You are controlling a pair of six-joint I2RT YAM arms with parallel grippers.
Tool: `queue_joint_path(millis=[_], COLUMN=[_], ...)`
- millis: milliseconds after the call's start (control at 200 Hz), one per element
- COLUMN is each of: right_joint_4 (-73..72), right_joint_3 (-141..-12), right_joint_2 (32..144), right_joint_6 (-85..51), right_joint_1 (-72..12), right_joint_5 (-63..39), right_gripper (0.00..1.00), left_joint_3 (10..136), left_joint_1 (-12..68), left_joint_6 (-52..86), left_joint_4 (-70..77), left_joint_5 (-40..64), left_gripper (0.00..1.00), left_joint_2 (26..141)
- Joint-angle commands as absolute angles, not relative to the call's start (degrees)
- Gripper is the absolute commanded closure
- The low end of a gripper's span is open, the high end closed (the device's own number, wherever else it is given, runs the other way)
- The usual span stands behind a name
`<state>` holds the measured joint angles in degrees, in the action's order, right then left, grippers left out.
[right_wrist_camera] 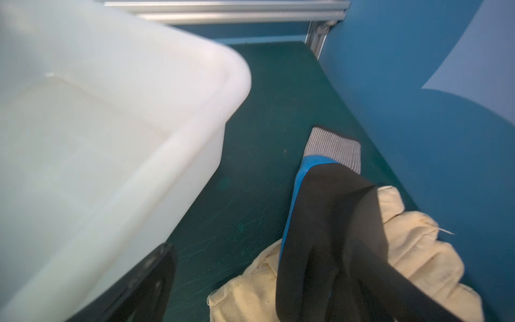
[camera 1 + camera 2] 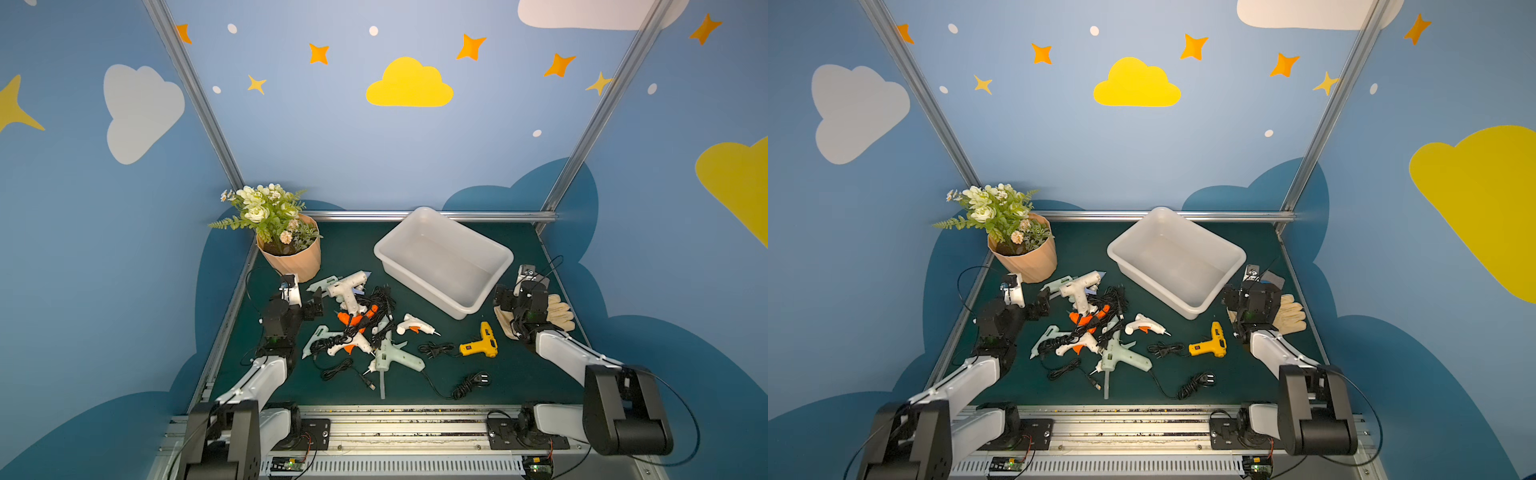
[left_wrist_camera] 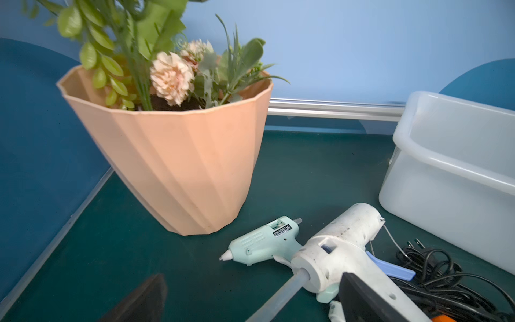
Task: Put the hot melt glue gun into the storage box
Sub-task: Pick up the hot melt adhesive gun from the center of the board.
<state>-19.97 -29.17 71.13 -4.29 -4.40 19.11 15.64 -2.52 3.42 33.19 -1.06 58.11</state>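
Bright, even light fills both top views, leaving only soft, short shadows on the table [image 2: 519, 374]. Wide-angle distortion bends the frame posts [image 2: 195, 95] toward the edges. In the right wrist view the storage box [image 1: 195, 122] looms close and blurred. The left wrist view is sharper, though the plant leaves [image 3: 133, 33] smear.

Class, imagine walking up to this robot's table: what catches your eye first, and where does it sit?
First, the tangled heap of white and mint plastic glue guns with black cords in the middle of the dark green mat, with one bright yellow plastic glue gun lying apart beside it. Behind stand the large, empty, whitish translucent plastic storage box and, in the far left corner, the tan faceted flower pot of artificial flowers.
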Motion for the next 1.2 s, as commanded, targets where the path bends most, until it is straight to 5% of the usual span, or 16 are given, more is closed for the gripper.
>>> queue_joint_path(millis=[0,245,421,711,1056,1192], right_joint_4=[-9.55,8.56,20.9,34.51,40.72,38.63], right_joint_3=[-30.81,-33.36,-38.17,-48.28,-59.25,-60.1], right_joint_2=[65.4,52.02,48.94,54.71,68.78,70.82], right_joint_6=[-9.05,-14.03,-16.57,-20.31,-23.31,-23.3], right_joint_1=[-4.71,-7.48,-13.08,-28.0,-37.17,-37.43], right_joint_5=[23.53,20.34,20.7,27.68,26.15,22.2], right_gripper=[0.02,0.02,0.02,0.02,0.02,0.02], left_joint_3=[14.26,12.85,13.35,26.09,37.61,41.19], left_joint_1=[-2.77,-2.8,-2.72,-0.86,19.54,24.18], left_joint_6=[6.94,15.62,23.88,30.56,33.3,33.96], left_joint_4=[22.32,3.53,-1.38,-6.9,-12.92,-13.0], left_joint_5=[-4.93,-11.06,-11.24,1.34,-8.12,-11.01], left_gripper=[0.0,0.0,0.0,0.0,0.0,0.08], left_joint_2=[47.86,19.17,11.75,32.24,55.5,63.48])
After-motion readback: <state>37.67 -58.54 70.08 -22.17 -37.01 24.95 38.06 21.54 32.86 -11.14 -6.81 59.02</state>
